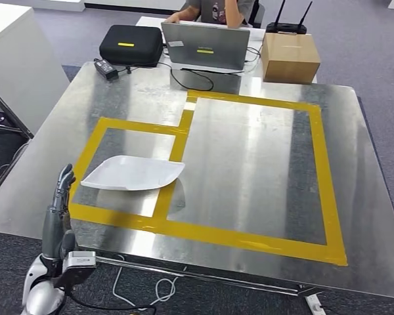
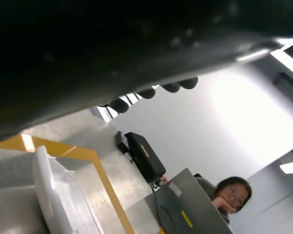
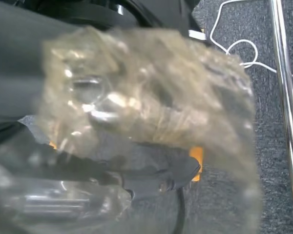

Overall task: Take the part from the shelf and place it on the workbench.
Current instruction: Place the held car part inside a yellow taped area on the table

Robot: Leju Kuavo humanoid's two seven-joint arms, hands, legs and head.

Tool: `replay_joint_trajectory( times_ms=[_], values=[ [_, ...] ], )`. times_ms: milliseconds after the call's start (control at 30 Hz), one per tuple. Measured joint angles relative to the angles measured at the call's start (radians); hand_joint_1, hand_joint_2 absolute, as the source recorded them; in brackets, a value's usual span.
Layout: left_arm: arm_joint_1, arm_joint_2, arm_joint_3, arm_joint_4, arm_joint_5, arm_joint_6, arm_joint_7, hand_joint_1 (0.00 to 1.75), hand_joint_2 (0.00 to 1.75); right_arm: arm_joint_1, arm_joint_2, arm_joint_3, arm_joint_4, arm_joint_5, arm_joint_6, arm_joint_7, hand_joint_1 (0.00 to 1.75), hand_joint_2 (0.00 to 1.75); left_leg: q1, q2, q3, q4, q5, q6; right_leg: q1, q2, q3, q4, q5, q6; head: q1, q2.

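From my seat the head view shows the brushed steel surface [image 1: 244, 164] with yellow tape [image 1: 177, 147] marking out a small box toward the left edge and a big box taking up the middle and right. A flat white plastic tray-shaped part [image 1: 131, 172] lies in the small box, its pointed end crossing the tape strip between the two boxes. Nothing sits on it that I can see.

My left hand [image 1: 58, 210] stands at the near left corner of the surface, fingers spread and pointing up, holding nothing, just beside the tape and a bit short of the white part.

Along the far edge there's a black zip case [image 1: 131, 44], a grey laptop [image 1: 205, 46], a brown cardboard box [image 1: 289, 57] and a black power brick [image 1: 106, 68] with its cable. A person [image 1: 217, 10] sits behind the laptop.

Left wrist view is mostly dark cover up close, with fingertips [image 2: 148, 92] poking out, but it does give the white part from the side, so you can see its raised rim, plus the case and laptop from low down.

The right wrist view is the odd one: something crinkly, clear and plastic [image 3: 148, 112] is right up against the camera, blurry, with dark fingers [image 3: 152, 170] under it. Can't tell if the right hand actually grips it. Grey carpet [image 3: 229, 195], a white cable [image 3: 240, 48] and a chrome table leg [image 3: 285, 97] are behind.
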Motion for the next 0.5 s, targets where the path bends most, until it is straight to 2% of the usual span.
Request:
replay_joint_trajectory(
  times_ms=[67, 100, 133, 200, 267, 300, 400, 433, 500],
  values=[
    [0.026, -0.008, 0.025, -0.004, 0.054, -0.01, -0.02, 0.0, 0.0, 0.002, 0.0, 0.0, 0.0, -0.002, -0.003, 0.0, 0.0, 0.0, 0.001, 0.004, 0.001, 0.0, -0.001, 0.001, -0.004, -0.003, -0.061, 0.125, -0.05, 0.007, 0.001, 0.0],
    [0.038, -0.014, 0.04, -0.004, 0.08, -0.014, -0.025, 0.0, 0.0, 0.003, 0.001, 0.0, 0.0, -0.003, -0.004, 0.002, 0.0, 0.0, 0.001, 0.004, 0.001, 0.001, -0.002, 0.0, -0.007, -0.004, -0.077, 0.155, -0.053, 0.01, 0.0, 0.0],
    [0.05, -0.023, 0.058, -0.003, 0.108, -0.016, -0.029, 0.0, 0.0, 0.004, 0.001, 0.0, 0.0, -0.005, -0.005, 0.006, 0.0, 0.0, 0.003, 0.004, 0.002, 0.001, -0.003, -0.002, -0.009, -0.004, -0.073, 0.145, -0.037, 0.013, 0.001, 0.0],
    [0.072, -0.055, 0.12, 0.006, 0.174, -0.029, -0.041, 0.0, 0.0, 0.007, 0.003, 0.0, -0.004, -0.007, -0.006, 0.017, 0.0, 0.0, 0.006, 0.004, 0.006, 0.005, -0.009, -0.012, -0.014, -0.004, -0.013, 0.025, 0.027, 0.017, 0.001, 0.0],
    [0.089, -0.098, 0.202, 0.021, 0.208, -0.059, -0.057, 0.0, 0.0, 0.01, 0.01, -0.001, -0.01, -0.008, -0.003, 0.026, 0.0, 0.0, 0.005, 0.003, 0.006, 0.013, -0.015, -0.026, -0.014, 0.002, 0.05, -0.085, 0.063, 0.013, 0.001, 0.0],
    [0.094, -0.119, 0.24, 0.026, 0.206, -0.076, -0.062, 0.0, 0.0, 0.013, 0.014, -0.001, -0.015, -0.008, 0.0, 0.028, 0.0, 0.0, 0.004, 0.002, 0.005, 0.016, -0.016, -0.033, -0.013, 0.004, 0.061, -0.104, 0.064, 0.007, 0.0, 0.0],
    [0.101, -0.173, 0.322, 0.037, 0.19, -0.105, -0.065, 0.0, 0.0, 0.02, 0.02, -0.004, -0.031, -0.008, 0.007, 0.032, 0.0, 0.0, 0.008, 0.0, 0.004, 0.02, -0.017, -0.048, -0.009, 0.002, 0.061, -0.103, 0.066, -0.015, -0.001, 0.0],
    [0.102, -0.186, 0.341, 0.04, 0.189, -0.107, -0.066, 0.0, 0.0, 0.021, 0.022, -0.005, -0.037, -0.009, 0.009, 0.033, 0.0, 0.0, 0.009, 0.004, -0.001, 0.034, -0.031, -0.052, -0.009, 0.0, 0.06, -0.104, 0.068, -0.023, -0.001, 0.0],
    [0.101, -0.208, 0.374, 0.044, 0.188, -0.107, -0.066, 0.0, 0.0, 0.022, 0.027, -0.007, -0.046, -0.009, 0.013, 0.035, 0.0, 0.0, 0.01, 0.014, -0.035, 0.118, -0.093, -0.059, -0.009, -0.005, 0.056, -0.107, 0.074, -0.036, -0.003, 0.0]
  ],
)
